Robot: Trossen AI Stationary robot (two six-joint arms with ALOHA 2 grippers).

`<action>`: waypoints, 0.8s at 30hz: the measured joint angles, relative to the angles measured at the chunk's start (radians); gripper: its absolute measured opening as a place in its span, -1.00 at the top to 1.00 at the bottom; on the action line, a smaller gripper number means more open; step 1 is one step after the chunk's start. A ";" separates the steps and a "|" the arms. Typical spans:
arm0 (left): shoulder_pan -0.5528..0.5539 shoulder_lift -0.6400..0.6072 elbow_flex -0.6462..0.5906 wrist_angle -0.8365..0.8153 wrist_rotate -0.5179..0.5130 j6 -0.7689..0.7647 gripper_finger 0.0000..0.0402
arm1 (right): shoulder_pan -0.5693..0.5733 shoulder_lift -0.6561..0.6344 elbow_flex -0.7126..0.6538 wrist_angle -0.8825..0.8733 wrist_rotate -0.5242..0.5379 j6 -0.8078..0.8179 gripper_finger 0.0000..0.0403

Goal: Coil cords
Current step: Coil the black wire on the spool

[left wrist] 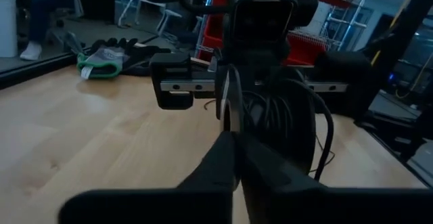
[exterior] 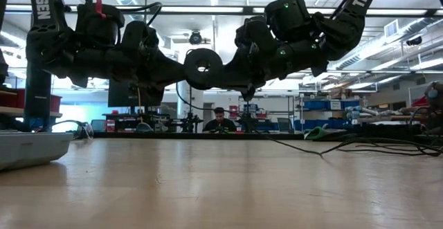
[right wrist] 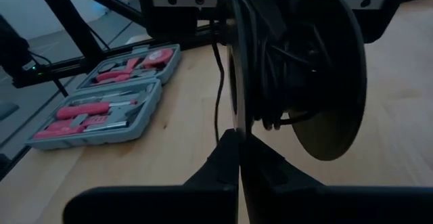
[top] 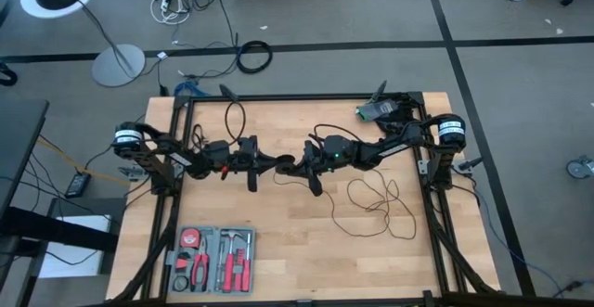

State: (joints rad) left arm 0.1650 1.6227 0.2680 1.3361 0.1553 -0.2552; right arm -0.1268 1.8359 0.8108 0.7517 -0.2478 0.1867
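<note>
Left gripper (top: 270, 166) and right gripper (top: 299, 165) meet nose to nose over mid-table, both raised clear of the wood. Both are pinched closed on the spool (exterior: 203, 68), a round disc with a hole, held between them on edge. The cord (top: 376, 200) is partly wound on it; the rest lies in loose loops on the table under and beside the right arm.

Step looks like winding. To do it well, I judge: one gripper holds the rim steady, the other feeds slack on under light tension, with no snagging of the table loops.

Right wrist view shows turns of cord packed in the spool's groove and the toolkit (right wrist: 108, 95) beyond; the low view shows the disc only in outline. High and low views show the unwound slack.
</note>
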 joint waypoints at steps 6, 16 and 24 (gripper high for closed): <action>0.000 0.001 0.000 0.000 -0.001 -0.006 0.99 | 0.000 0.000 0.001 0.000 0.004 0.000 0.96; 0.003 0.001 -0.035 0.004 -0.113 -0.035 1.00 | -0.014 -0.003 0.006 -0.058 0.048 0.021 0.67; 0.003 0.002 -0.099 0.119 -0.210 -0.050 1.00 | -0.058 -0.003 0.005 -0.234 0.038 0.057 0.54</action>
State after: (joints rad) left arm 0.1684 1.6245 0.1693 1.4550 -0.0552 -0.3056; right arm -0.1852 1.8328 0.8162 0.5177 -0.2101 0.2436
